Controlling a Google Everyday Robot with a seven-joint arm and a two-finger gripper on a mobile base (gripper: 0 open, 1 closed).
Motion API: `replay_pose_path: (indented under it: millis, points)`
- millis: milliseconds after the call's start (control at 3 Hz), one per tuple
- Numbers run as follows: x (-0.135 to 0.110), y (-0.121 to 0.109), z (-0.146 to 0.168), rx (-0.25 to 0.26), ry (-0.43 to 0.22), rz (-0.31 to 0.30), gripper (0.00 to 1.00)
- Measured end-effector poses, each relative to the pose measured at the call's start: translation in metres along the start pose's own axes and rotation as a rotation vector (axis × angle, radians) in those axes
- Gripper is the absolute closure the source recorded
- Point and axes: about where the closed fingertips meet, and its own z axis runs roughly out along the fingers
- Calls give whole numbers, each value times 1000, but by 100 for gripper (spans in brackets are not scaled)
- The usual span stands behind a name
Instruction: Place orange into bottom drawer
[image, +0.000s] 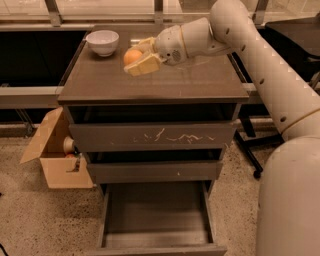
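Observation:
The orange (132, 56) sits between the pale yellow fingers (144, 64) of my gripper (134, 56), over the left middle of the cabinet top (200, 82). The gripper is shut on the orange; the fruit hangs clear above the top. The arm reaches in from the right. The bottom drawer (155, 212) is pulled out at the foot of the cabinet, with a bare grey floor and low side walls, directly below and in front of the gripper.
A white bowl (102, 42) stands at the back left of the cabinet top. Two upper drawers (150, 135) are closed, the top one scratched. An open cardboard box (55, 160) sits on the floor at left. A chair base (250, 155) is at right.

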Motion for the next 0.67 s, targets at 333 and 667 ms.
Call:
replay_pose_path:
  millis: [333,667]
  points:
    - [-10,43,-3,-25,49,-16,100]
    - [12,85,7,-41,58,47,100]
